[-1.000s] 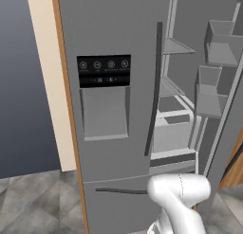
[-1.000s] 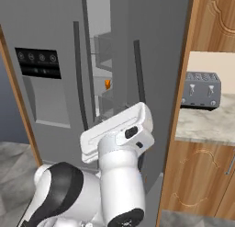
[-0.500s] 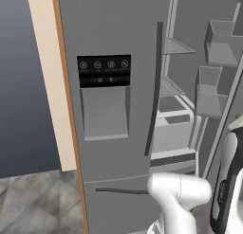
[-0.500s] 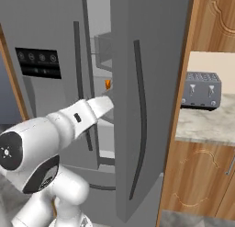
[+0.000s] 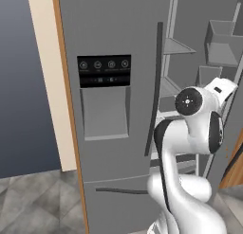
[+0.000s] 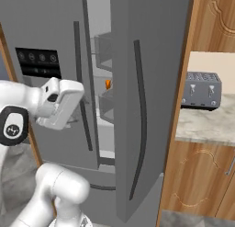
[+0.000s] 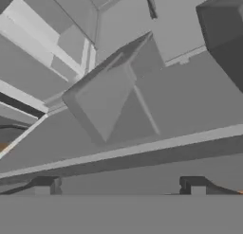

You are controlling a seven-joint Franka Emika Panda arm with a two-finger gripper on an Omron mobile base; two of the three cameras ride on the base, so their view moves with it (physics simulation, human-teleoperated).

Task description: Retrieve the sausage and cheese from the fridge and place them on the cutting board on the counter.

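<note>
The grey fridge (image 5: 114, 39) has its left door shut and its right door (image 6: 151, 33) swung open, showing grey shelves and door bins. The cheese (image 6: 108, 83) is a small orange chunk on a shelf seen through the door gap. My arm stands in front of the fridge, with its hand (image 5: 219, 88) raised at shelf height toward the open side. My gripper (image 7: 118, 185) is open with nothing between its fingertips (image 7: 43, 185), and it faces the grey door bins (image 7: 111, 103). The sausage and the cutting board are out of view.
A grey toaster (image 6: 202, 89) sits on the marbled counter (image 6: 202, 125) to the right of the fridge, over brown wooden cabinets (image 6: 197, 180). The open door stands between the fridge interior and the counter. A beige wall panel (image 5: 50, 76) borders the fridge's left side.
The arm has come around from the open right door to in front of the fridge opening. Its hand has swung left, away from the outside of the right door. The jaws stayed open.
</note>
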